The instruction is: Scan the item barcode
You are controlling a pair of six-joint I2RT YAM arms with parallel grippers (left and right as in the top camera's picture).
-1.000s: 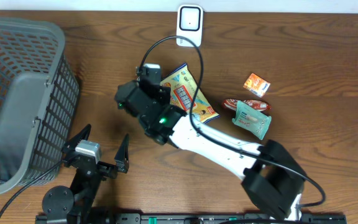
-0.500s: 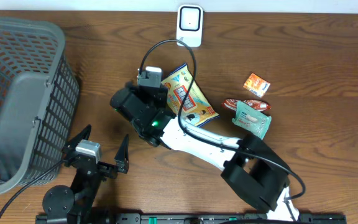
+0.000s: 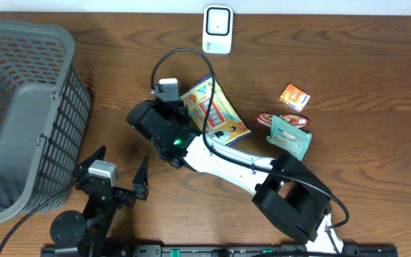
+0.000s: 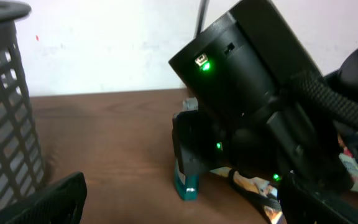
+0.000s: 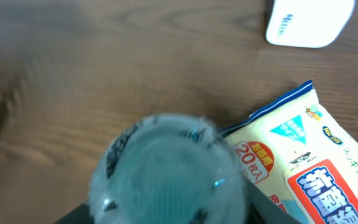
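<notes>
Just left of the wipes pack (image 3: 218,114) stands the teal tub (image 5: 166,171), upright on the table, with the right gripper (image 4: 186,174) set over it from above. The wrist view is blurred and the tub hides the fingers, so I cannot tell whether the pincer is clenched on the tub or only closing around it. The step in hand looks to be the grasp. To do it well, the fingers should meet the tub's wall squarely on opposite sides, below the rim, so the round body does not squirt out or tip against the pack. The pack's corner lies just beside the tub and should stay out of the pinch. A straight lift would follow, then a turn of the label toward the scanner (image 3: 217,28), which sits beyond the pack at the far edge. Where the barcode lies on the tub cannot be seen. Well apart from the pack, near and to its left, the left gripper (image 3: 120,163) is released, spread wide and empty
</notes>
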